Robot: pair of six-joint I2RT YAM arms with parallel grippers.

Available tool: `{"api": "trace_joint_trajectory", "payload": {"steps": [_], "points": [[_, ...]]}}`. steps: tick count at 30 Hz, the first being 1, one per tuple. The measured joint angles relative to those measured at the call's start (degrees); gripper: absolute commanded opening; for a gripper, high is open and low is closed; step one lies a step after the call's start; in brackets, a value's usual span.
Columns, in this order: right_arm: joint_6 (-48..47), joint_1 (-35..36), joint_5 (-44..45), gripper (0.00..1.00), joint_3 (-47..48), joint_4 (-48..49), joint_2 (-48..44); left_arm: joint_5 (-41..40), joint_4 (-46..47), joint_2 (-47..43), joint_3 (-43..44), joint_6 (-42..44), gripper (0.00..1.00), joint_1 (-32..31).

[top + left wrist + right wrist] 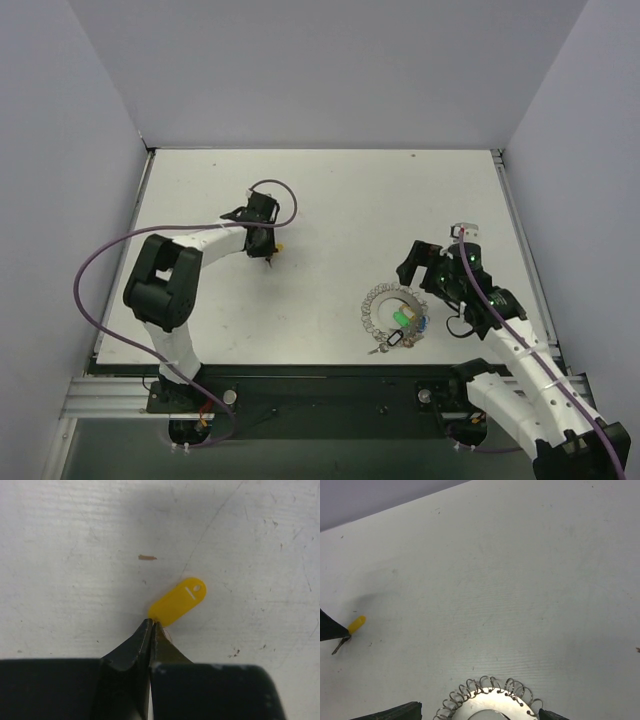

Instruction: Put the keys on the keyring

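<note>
A yellow-headed key lies on the white table at the left. My left gripper is shut on the key's near end, where head and metal meet. The right wrist view shows the same key, its metal blade sticking out past the black finger. The keyring, a silvery coiled loop around a flat metal disc, lies at the front right. A green key and a blue key rest inside it. My right gripper hangs open above the table, just beyond the keyring's back right edge.
The table is boxed in by pale walls on three sides. A small brown speck lies beyond the yellow key. A purple cable loops off the left arm.
</note>
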Motion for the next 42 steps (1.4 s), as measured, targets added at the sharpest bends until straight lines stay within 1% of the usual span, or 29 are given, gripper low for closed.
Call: {"api": "trace_joint_trajectory", "payload": {"steps": [1, 4, 5, 6, 7, 8, 9, 10, 12, 13, 21, 26, 31, 37, 42], "points": [[0.13, 0.09, 0.26, 0.99, -0.24, -0.48, -0.02, 0.02, 0.02, -0.74, -0.90, -0.15, 0.02, -0.52], [0.48, 0.11, 0.94, 0.99, -1.07, -2.19, 0.11, -0.02, -0.28, -2.56, -2.71, -0.31, 0.12, -1.09], [0.61, 0.11, 1.20, 0.99, -1.27, -2.67, 0.26, -0.04, -0.48, -2.99, -2.89, -0.26, 0.18, -1.18], [0.76, 0.11, 1.36, 0.99, -1.38, -3.02, 0.52, -0.09, -0.50, -3.63, -2.93, -0.17, 0.31, -1.25], [0.94, 0.11, 1.51, 0.99, -1.40, -3.32, 0.90, -0.04, -0.50, -4.33, -2.93, -0.11, 0.41, -1.33], [1.11, 0.11, 1.64, 0.99, -1.40, -3.50, 1.33, 0.00, -0.48, -5.22, -2.93, 0.17, 0.47, -1.44], [1.25, 0.13, 1.73, 0.99, -1.40, -3.61, 1.86, 0.13, -0.50, -6.25, -2.93, 0.33, 0.55, -1.57], [1.36, 0.13, 1.77, 0.99, -1.40, -3.65, 2.25, 0.39, -0.52, -7.23, -2.86, 0.42, 0.58, -1.68], [1.46, 0.13, 1.81, 0.99, -1.40, -3.72, 3.10, 0.79, -0.63, -8.70, -2.45, 0.52, 0.59, -1.77], [1.46, 0.13, 1.81, 0.99, -1.40, -3.74, 3.76, 1.20, -0.63, -9.31, -2.14, 0.50, 0.62, -1.84], [1.40, 0.13, 2.01, 0.99, -1.38, -3.76, 6.91, 5.33, -0.33, -12.52, -1.92, 1.25, 0.63, -2.10], [1.11, 0.11, 2.67, 0.99, -0.92, -3.72, 9.88, 11.30, 3.21, -15.30, -4.00, 1.53, 0.63, -2.16], [0.76, -0.17, 3.76, 0.99, -0.48, -3.65, 12.11, 18.62, 8.76, -15.45, -5.81, 1.51, 0.63, -2.84], [0.83, -3.21, 2.23, 0.98, -0.13, -2.36, 13.84, 25.03, 13.53, -14.62, -6.93, 1.42, 0.63, -3.96], [1.27, -8.24, -1.95, 0.98, -0.13, -1.14, 15.02, 28.39, 17.31, -13.16, -7.30, 0.52, 0.63, -4.59]]}}
